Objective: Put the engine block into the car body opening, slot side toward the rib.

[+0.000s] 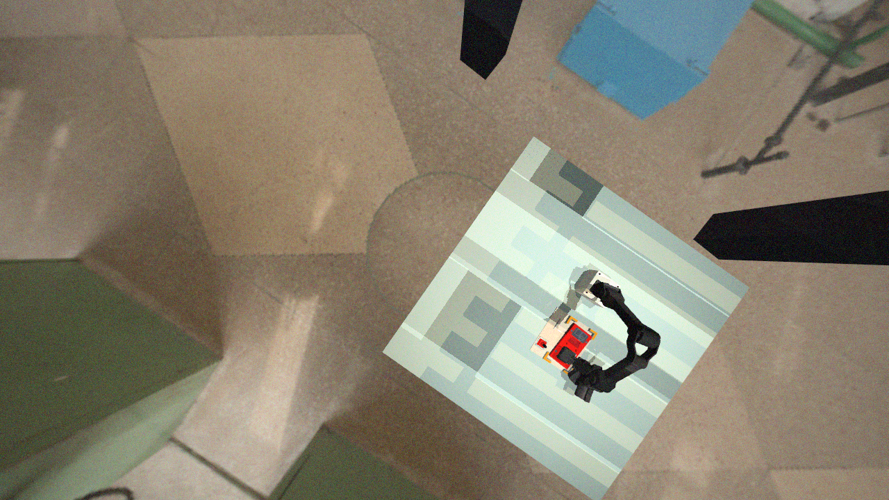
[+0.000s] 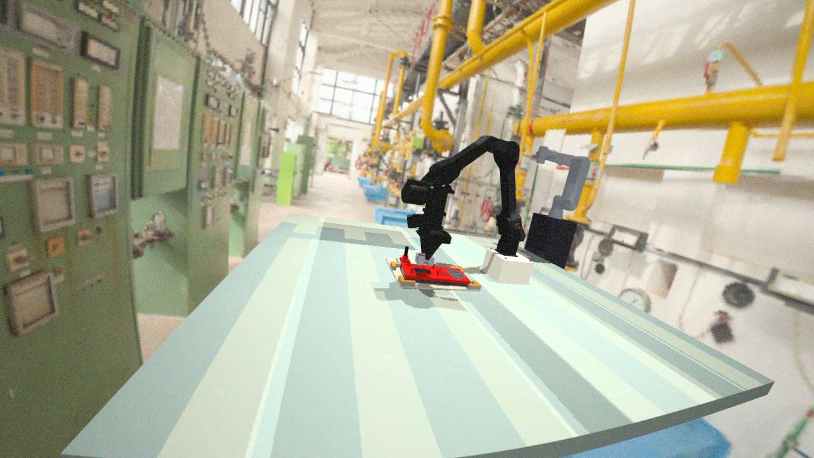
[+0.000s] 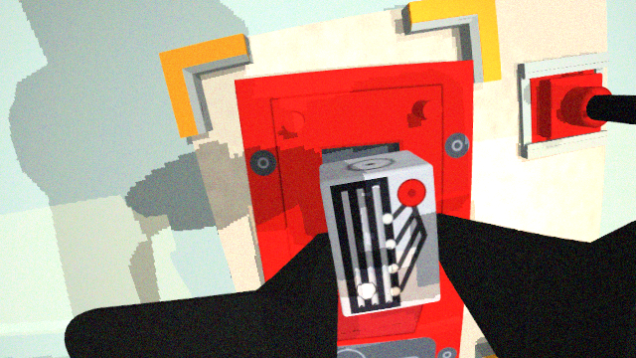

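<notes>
The red car body (image 1: 571,342) (image 2: 437,274) (image 3: 348,116) lies flat between the corner brackets on a cream board. My gripper (image 2: 428,257) (image 3: 380,236) is shut on the grey engine block (image 2: 421,257) (image 3: 422,239), one black finger on each side. The block is upright, its striped top with a red disc facing the wrist camera. It is over the body's middle, and a strip of the dark opening (image 3: 360,150) shows past its far edge in the wrist view. The block hides the rest of the opening. The rib and slot side cannot be made out, nor the exact gap below the block.
Yellow-orange corner brackets (image 3: 174,89) (image 3: 489,50) stand around the body on the cream board (image 3: 537,199). Beside it, a red part (image 1: 542,342) (image 2: 404,259) (image 3: 547,109) with a black upright stick (image 2: 406,250) (image 3: 616,108) sits in a grey frame. The white arm base (image 2: 506,267) stands nearby.
</notes>
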